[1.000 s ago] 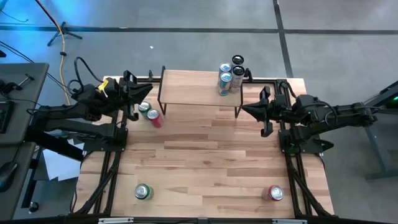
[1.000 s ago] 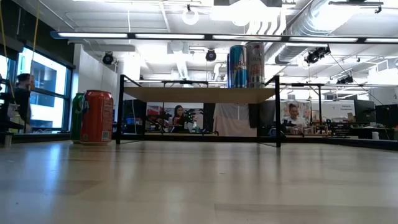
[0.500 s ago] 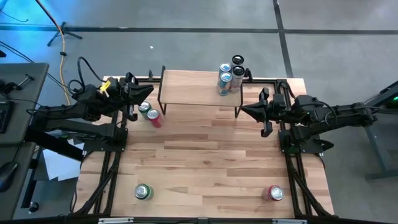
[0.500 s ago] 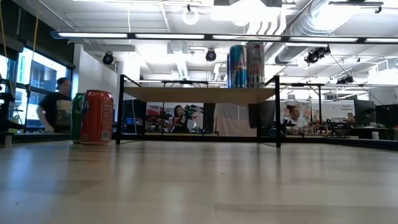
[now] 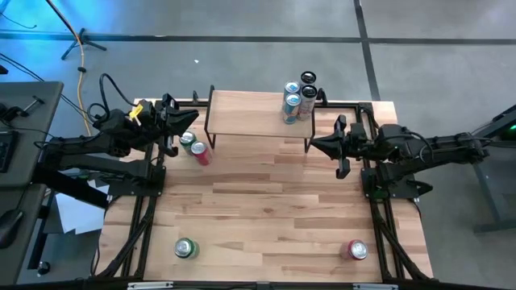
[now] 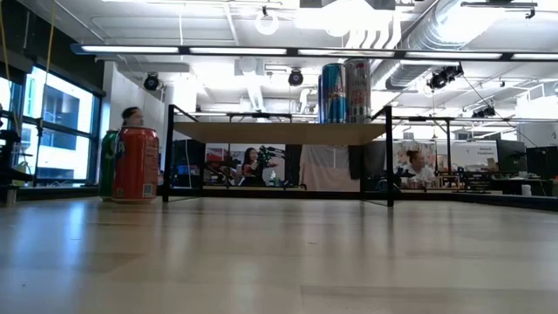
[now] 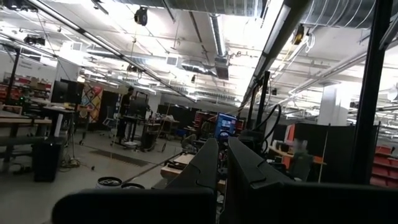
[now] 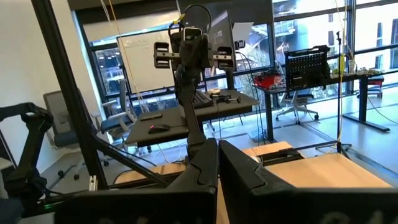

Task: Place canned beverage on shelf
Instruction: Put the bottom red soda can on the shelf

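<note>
We are looking down on the shelf [image 5: 256, 113] standing at the surface's [image 5: 266, 209] far edge with cans [image 5: 297, 98] crowding its right end, while the left gripper [image 5: 192, 121] and right gripper [image 5: 316, 144], jaws clenched empty, are hovering beside its ends.

no lettering legible, cans' labels unreadable

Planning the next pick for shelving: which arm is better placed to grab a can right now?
Left, probably. The left gripper, shut, sits right beside the green can and red can by the shelf. The right gripper has no loose can nearby.
</note>
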### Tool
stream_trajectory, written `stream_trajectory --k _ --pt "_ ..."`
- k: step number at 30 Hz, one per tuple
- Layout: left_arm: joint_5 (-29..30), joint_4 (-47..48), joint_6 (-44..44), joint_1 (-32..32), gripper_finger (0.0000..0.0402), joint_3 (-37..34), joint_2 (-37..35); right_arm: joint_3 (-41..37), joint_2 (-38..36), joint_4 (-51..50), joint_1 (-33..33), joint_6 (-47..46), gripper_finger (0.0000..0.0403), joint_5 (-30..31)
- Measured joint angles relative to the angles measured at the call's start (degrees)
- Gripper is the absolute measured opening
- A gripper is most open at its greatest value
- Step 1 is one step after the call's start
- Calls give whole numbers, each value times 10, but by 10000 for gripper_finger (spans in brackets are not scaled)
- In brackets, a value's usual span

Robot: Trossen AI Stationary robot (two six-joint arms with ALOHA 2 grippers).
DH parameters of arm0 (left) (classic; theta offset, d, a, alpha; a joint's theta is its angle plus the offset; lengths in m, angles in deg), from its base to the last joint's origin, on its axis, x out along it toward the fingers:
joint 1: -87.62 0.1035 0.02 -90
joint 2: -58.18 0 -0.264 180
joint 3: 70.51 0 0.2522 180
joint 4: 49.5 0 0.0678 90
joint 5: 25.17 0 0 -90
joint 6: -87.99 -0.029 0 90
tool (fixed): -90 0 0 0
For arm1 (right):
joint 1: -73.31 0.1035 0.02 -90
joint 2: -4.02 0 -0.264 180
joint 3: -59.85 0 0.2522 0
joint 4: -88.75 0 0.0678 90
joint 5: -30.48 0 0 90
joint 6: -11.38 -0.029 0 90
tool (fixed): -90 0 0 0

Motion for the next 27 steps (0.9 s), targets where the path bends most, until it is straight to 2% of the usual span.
stream_trajectory --k 7,13,16,20,27 --pt "2 0 0 0 1 0 0 0 3 -15 0 6 0 1" --pt "2 0 0 0 1 0 0 0 3 -36 0 10 1 41" --pt "2 -1 3 0 1 0 0 0 3 -46 0 -25 20 66" --pt "2 -1 16 0 1 0 0 0 3 -73 0 -64 102 69" --pt "2 -1 27 0 1 0 0 0 3 -111 0 -135 315 93"
